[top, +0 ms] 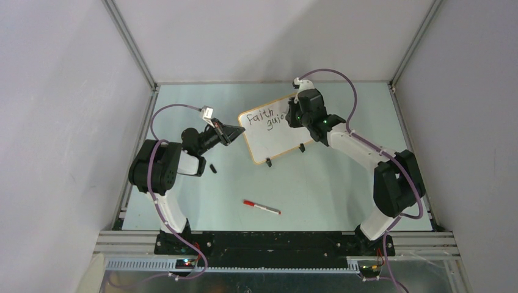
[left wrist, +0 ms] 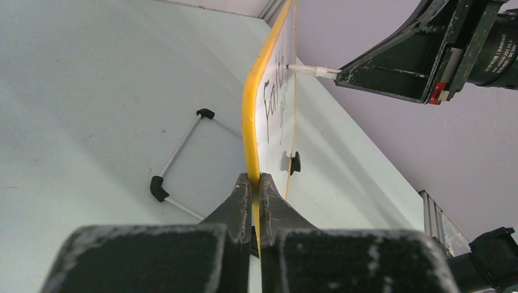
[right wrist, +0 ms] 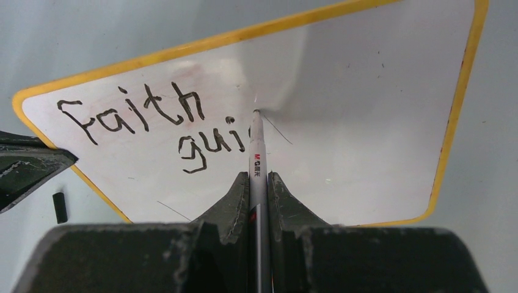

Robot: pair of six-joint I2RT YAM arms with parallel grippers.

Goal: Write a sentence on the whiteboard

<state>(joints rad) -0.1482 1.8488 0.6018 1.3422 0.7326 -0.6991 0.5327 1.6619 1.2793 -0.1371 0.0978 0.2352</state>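
The whiteboard [top: 276, 135] stands upright at mid-table, its white face [right wrist: 354, 110] bordered by an orange-yellow frame. My left gripper [top: 236, 133] is shut on its left edge [left wrist: 247, 122], with the jaws [left wrist: 256, 180] pinching the frame. My right gripper [top: 300, 113] is shut on a white marker [right wrist: 256, 155], whose tip touches the board just right of the writing. The sentence [right wrist: 146, 122] reads "faith" with "gui" below it in black strokes. From the left wrist view, the marker tip [left wrist: 308, 70] meets the board face.
A red-capped pen [top: 261, 207] lies on the table near the front. A small black cap [top: 213, 168] rests by the left arm. A wire stand [left wrist: 180, 149] with black corners props the board from behind. Grey walls enclose the table.
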